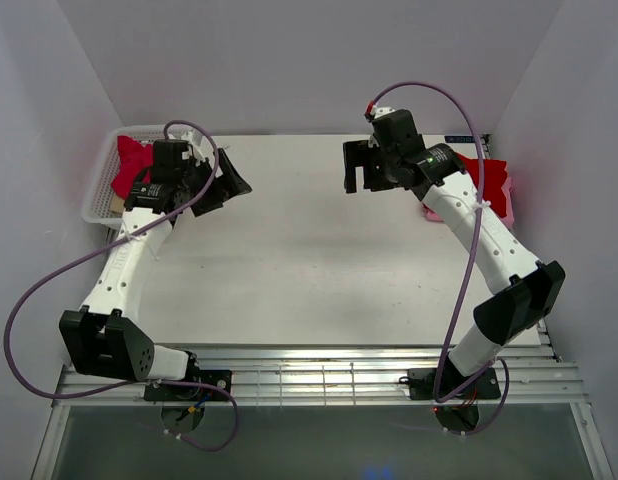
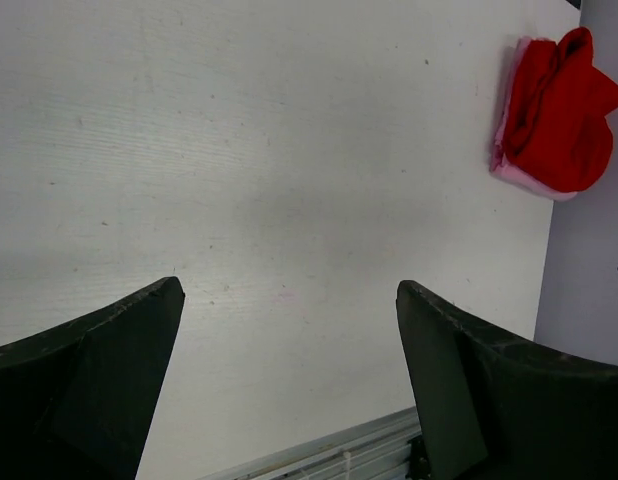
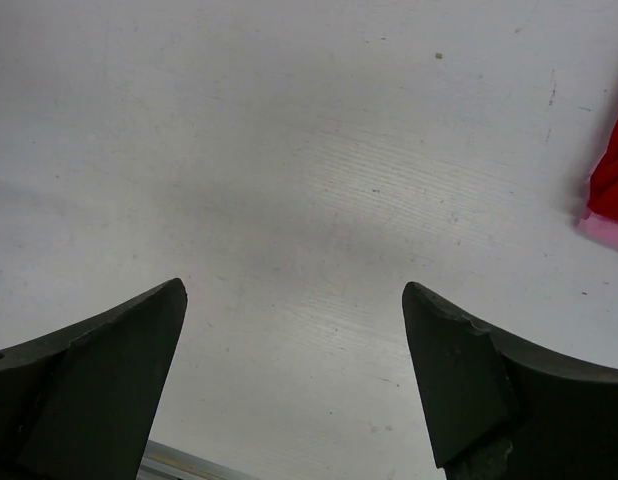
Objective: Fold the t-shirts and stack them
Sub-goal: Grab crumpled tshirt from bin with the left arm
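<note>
A crumpled red t-shirt lies in the white basket at the far left. Another red t-shirt sits folded on a pale pink piece at the right edge; the right wrist view catches only its corner. My left gripper hangs open over the bare table beside the basket, holding nothing. Near the table's far middle my right gripper is open too, with only the white tabletop between its fingers, left of the folded shirt.
The white table stretches between the two arms. A metal rail runs along its near edge. Purple cables loop off both arms. Pale walls close in at the back and both sides.
</note>
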Motion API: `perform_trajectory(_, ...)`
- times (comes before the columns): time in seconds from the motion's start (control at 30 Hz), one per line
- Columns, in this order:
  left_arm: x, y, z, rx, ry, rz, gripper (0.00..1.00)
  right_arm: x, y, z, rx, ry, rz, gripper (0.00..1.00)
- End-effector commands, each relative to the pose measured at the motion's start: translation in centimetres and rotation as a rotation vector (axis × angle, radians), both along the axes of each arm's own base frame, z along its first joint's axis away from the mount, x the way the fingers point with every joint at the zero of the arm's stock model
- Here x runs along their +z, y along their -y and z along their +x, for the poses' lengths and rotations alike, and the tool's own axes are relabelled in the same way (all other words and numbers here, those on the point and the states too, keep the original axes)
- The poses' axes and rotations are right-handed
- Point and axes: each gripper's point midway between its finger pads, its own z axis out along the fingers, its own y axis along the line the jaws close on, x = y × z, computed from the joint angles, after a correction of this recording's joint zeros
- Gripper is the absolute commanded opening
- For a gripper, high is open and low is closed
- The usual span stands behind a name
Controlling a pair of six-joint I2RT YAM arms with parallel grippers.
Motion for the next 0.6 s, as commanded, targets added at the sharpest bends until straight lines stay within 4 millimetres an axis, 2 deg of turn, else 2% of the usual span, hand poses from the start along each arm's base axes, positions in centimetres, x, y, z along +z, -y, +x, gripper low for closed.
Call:
perform_trajectory(0.0,2.8,-3.4,0.7,0.133,0.094,0.096,0.98,0.9,-0.6,-0.5,0.009,-0.008,0.044,0.94)
perform_trajectory(0.1,2.6,-9.2,2.6,0.357,0.076,0.160,0.98,0.5,-1.4,-1.3,0.029,-0.038,0.086,0.97)
perform_trajectory(0.13,3.4,-10.7,3.6,0.417,0.109,0.183,0.97,1.0,-2.0,-1.1,0.048,-0.013,0.122,0.98)
perform_trajectory(0.17,3.2,-12.3,4.3,0.484,0.116,0.239,0.95,0.7,-2.1,-1.9,0.068,-0.013,0.142,0.98)
perform_trajectory(0.2,3.2,-15.0,4.9,0.559,0.116,0.276,0.90,0.9,-2.7,-2.3,0.100,-0.013,0.180,0.94)
perform_trajectory(0.23,2.7,-16.1,6.5,0.576,0.115,0.326,0.87,1.5,-3.3,-2.2,0.125,0.018,0.218,0.93)
perform_trajectory(0.27,2.5,-17.7,7.0,0.629,0.110,0.385,0.86,1.2,-3.3,-2.9,0.137,0.012,0.234,0.90)
perform_trajectory(0.3,2.1,-18.6,7.7,0.649,0.100,0.415,0.83,1.1,-3.5,-3.3,0.147,0.010,0.251,0.89)
perform_trajectory(0.33,0.6,-19.5,8.9,0.664,0.068,0.449,0.82,1.2,-3.6,-3.3,0.149,0.019,0.267,0.87)
perform_trajectory(0.37,1.1,-20.6,9.6,0.691,0.084,0.469,0.81,0.7,-3.7,-3.8,0.158,0.004,0.275,0.85)
perform_trajectory(0.43,0.5,-21.6,11.5,0.711,0.106,0.477,0.79,0.2,-3.9,-4.4,0.177,-0.020,0.287,0.84)
perform_trajectory(0.53,0.0,-22.9,13.1,0.723,0.118,0.486,0.79,-1.5,-3.8,-5.1,0.177,-0.063,0.279,0.84)
perform_trajectory(0.57,-1.8,-23.3,13.9,0.722,0.083,0.503,0.80,-1.7,-3.7,-5.3,0.176,-0.068,0.279,0.86)
